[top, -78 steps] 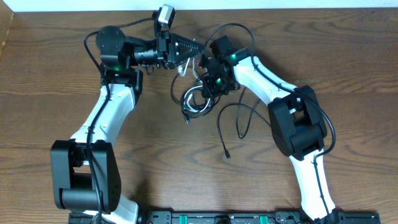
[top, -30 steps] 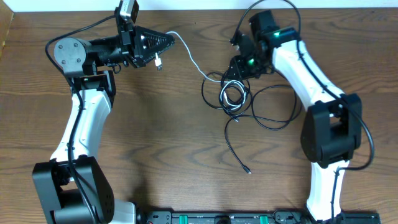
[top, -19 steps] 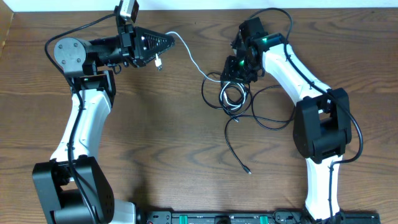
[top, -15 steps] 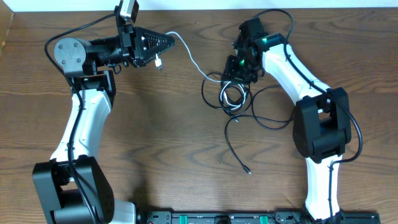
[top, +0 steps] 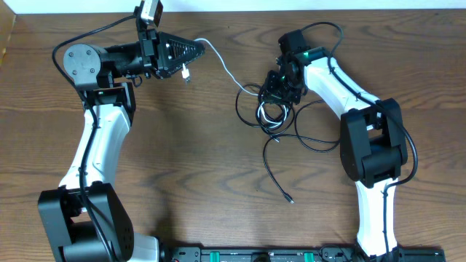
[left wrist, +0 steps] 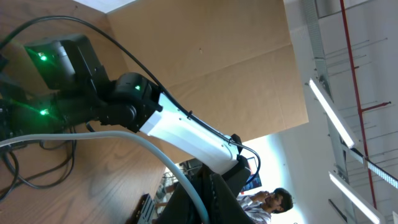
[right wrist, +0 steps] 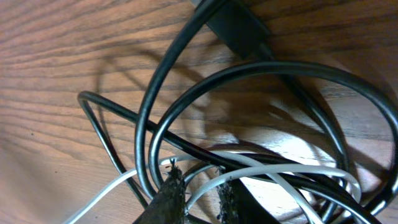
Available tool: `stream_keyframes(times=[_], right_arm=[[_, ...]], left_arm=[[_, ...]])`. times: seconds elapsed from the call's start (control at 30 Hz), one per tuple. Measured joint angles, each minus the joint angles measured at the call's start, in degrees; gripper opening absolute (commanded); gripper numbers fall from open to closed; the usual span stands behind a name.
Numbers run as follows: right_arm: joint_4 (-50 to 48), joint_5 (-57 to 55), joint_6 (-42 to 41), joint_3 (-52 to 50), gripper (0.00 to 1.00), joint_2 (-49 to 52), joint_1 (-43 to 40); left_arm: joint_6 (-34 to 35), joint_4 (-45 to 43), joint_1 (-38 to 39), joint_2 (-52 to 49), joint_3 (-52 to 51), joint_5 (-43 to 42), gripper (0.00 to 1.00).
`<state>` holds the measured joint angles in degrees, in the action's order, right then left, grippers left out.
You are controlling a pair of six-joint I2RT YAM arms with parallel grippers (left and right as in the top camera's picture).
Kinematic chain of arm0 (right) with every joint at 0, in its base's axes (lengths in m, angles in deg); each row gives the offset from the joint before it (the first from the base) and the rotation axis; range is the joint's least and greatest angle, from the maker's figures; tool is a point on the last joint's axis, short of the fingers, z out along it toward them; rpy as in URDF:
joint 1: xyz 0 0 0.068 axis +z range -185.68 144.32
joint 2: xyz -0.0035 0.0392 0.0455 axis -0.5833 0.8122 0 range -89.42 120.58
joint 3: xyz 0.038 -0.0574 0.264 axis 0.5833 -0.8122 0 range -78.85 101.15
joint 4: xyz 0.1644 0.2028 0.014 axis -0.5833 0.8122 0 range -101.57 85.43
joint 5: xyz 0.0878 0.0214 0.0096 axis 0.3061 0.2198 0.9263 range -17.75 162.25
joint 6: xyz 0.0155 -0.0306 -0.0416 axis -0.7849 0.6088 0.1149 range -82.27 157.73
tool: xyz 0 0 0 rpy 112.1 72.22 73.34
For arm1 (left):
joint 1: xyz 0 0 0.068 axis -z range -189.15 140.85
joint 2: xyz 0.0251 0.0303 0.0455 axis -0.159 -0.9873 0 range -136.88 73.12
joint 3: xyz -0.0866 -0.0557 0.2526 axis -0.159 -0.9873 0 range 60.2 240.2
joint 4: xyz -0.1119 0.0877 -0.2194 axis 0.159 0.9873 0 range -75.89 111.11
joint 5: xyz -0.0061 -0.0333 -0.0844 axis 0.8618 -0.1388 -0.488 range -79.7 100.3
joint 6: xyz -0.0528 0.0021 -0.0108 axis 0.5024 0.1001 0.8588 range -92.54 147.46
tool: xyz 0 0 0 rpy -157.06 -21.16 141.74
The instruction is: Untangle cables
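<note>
A thin white cable (top: 222, 69) runs from my left gripper (top: 198, 46) down to a tangle of cables (top: 271, 110) in the middle of the table. In the left wrist view the white cable (left wrist: 124, 138) passes between the shut fingers of my left gripper (left wrist: 202, 204). My right gripper (top: 279, 93) sits right on top of the tangle. Its view shows black loops (right wrist: 186, 37) and white strands (right wrist: 298, 169) close up. The right gripper (right wrist: 200, 186) has its jaws a little apart, with a white strand crossing the gap.
One loose black cable trails from the tangle toward the table's front and ends in a small plug (top: 290, 200). A wide black loop (top: 320, 142) lies beside the right arm's white link (top: 342, 80). The wooden table (top: 182, 160) carries nothing else nearby.
My right gripper has shifted left and down onto the tangle, and its jaws have narrowed. The left gripper holds the white cable in the same spot as a second ago.
</note>
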<state>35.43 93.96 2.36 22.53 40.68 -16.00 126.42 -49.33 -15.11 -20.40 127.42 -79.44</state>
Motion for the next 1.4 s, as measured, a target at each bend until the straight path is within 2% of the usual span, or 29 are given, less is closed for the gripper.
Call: stream_keyframes(times=[0.2, 0.43, 0.53, 0.57, 0.7, 0.8, 0.83, 1.0, 1.03, 1.07, 1.13, 1.23, 1.33, 1.4], right_arm=[[-1.8, -0.3, 0.7, -0.4, 0.01, 0.0, 0.0], [-3.0, 4.6, 10.8, -0.9, 0.01, -1.8, -1.6], [-1.7, 8.9, 19.0, -0.9, 0.01, -5.7, -2.1], [-0.9, 10.9, 22.4, -0.9, 0.01, -7.8, -2.2], [0.4, 16.0, 29.2, -0.9, 0.01, -11.8, -2.2], [0.4, 19.5, 32.3, -0.9, 0.01, -13.9, -2.3], [0.4, 20.3, 32.9, -0.9, 0.01, -14.3, -2.4], [0.6, 22.7, 34.6, -0.9, 0.01, -17.6, -3.4], [0.5, 22.9, 34.6, -0.9, 0.03, -18.1, -3.7], [0.5, 23.1, 34.5, -0.9, 0.14, -18.8, -4.1], [0.9, 22.0, 33.2, -0.9, 0.18, -19.2, -4.6], [2.3, 17.8, 30.3, -0.9, 0.41, -18.9, -4.6], [3.4, 14.3, 27.7, -0.9, 0.48, -17.6, -4.3], [3.3, 13.2, 26.8, -0.9, 0.49, -15.9, -4.1]], left_arm=[[-0.3, 0.0, 0.0, 0.0, 0.0, 0.0, 0.07], [-7.7, 0.0, 0.0, 0.0, -0.8, 0.0, 0.08], [-10.3, 0.3, 0.0, 0.0, -3.3, 0.0, 0.17], [-11.3, 0.7, 0.0, -0.1, -4.4, 0.0, 0.23], [-14.1, 2.6, 0.0, -1.0, -7.0, 0.0, 0.38], [-15.6, 3.9, 0.0, -2.6, -8.1, 0.0, 0.74], [-16.3, 4.1, 0.0, -3.3, -8.3, 0.0, 0.79], [-16.9, 4.6, 0.0, -4.7, -8.5, 0.0, 0.88], [-17.0, 4.6, 0.0, -4.7, -8.5, 0.0, 0.92], [-17.0, 4.6, 0.0, -4.7, -8.5, 0.0, 0.94], [-17.6, 4.7, 0.0, -4.7, -8.5, 0.0, 0.97], [-18.2, 4.6, 0.0, -4.7, -8.5, 0.0, 0.97], [-19.4, 5.0, 0.0, -4.9, -8.6, 0.3, 0.98], [-21.5, 8.0, 0.0, -5.2, -9.2, 1.2, 0.98]])
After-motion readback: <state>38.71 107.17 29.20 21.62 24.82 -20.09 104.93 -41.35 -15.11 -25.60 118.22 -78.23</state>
